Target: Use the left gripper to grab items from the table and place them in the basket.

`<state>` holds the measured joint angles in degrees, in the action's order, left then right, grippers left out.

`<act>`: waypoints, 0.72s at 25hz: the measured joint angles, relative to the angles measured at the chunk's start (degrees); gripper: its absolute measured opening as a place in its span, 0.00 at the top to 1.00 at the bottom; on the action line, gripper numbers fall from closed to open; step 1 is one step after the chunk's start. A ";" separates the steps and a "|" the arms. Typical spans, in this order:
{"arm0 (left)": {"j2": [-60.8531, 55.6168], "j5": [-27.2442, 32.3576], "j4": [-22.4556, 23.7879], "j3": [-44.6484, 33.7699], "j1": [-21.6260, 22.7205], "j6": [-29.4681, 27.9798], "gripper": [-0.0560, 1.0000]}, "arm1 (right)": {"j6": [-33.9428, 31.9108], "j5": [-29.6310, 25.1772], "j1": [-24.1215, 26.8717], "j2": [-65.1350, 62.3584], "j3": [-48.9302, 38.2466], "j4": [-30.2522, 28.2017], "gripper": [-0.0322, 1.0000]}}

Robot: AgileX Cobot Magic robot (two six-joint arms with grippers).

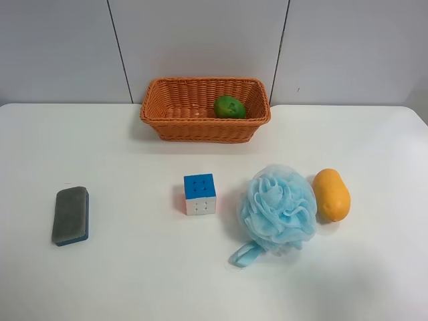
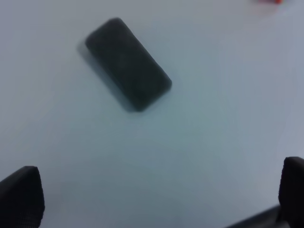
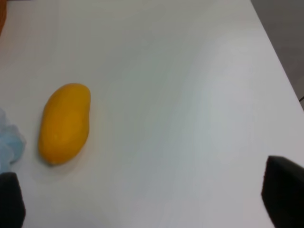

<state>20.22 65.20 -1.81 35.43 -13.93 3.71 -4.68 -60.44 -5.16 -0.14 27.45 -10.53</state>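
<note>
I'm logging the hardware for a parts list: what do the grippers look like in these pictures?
Only fingertips show. The left gripper has matte black, blunt, rounded fingers. The right gripper has similar black fingers. No cables or markings are visible, and the overhead view shows neither arm.

The orange-brown basket [image 1: 167, 119] sits at the top middle of the white table [image 1: 134, 281], with the green fruit [image 1: 229, 107] inside at its right end. Below it lie the cube [image 1: 200, 194] in the middle, the blue pouf [image 1: 278, 208] and orange mango [image 1: 331, 194] to the right, and the grey eraser [image 1: 71, 215] far left. The left gripper [image 2: 156, 199] hangs wide open short of the eraser.
</note>
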 joint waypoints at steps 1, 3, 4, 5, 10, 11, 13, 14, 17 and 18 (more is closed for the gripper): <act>-1.52 -0.49 -0.17 -0.98 1.52 0.35 0.01 | 0.00 0.00 0.00 0.00 0.00 0.00 0.01; -4.98 -1.25 -1.14 -2.74 4.46 0.63 0.01 | 0.00 0.00 0.00 0.00 0.00 0.00 0.01; -6.66 -1.77 -1.59 -3.56 6.14 0.66 0.01 | 0.00 0.00 0.00 0.00 0.00 0.00 0.01; -8.04 -2.55 -2.01 -4.61 7.77 0.78 0.01 | 0.00 0.00 0.00 0.00 0.00 0.00 0.01; -14.97 -4.09 -3.22 -6.12 14.10 1.78 0.01 | 0.00 0.00 0.00 0.00 0.00 0.00 0.01; -16.34 -4.09 -3.24 -6.12 15.05 1.87 0.01 | 0.00 0.00 0.00 0.00 0.00 0.00 0.01; -18.96 -4.13 -3.38 -6.12 16.37 1.93 0.01 | 0.00 0.00 0.00 0.00 0.00 0.00 0.01; -19.90 -4.13 -3.38 -6.12 16.81 1.93 0.01 | 0.00 0.00 0.00 0.00 0.00 0.00 0.01; -20.53 -4.08 -3.54 -6.12 17.28 2.15 0.01 | 0.00 0.00 0.00 0.00 0.00 0.00 0.01; -20.52 -4.08 -3.54 -6.12 17.28 2.15 0.01 | 0.00 0.00 0.00 0.00 0.00 0.00 0.01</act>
<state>-0.30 61.12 -5.35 29.32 3.35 5.85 -4.68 -60.44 -5.16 -0.14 27.45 -10.53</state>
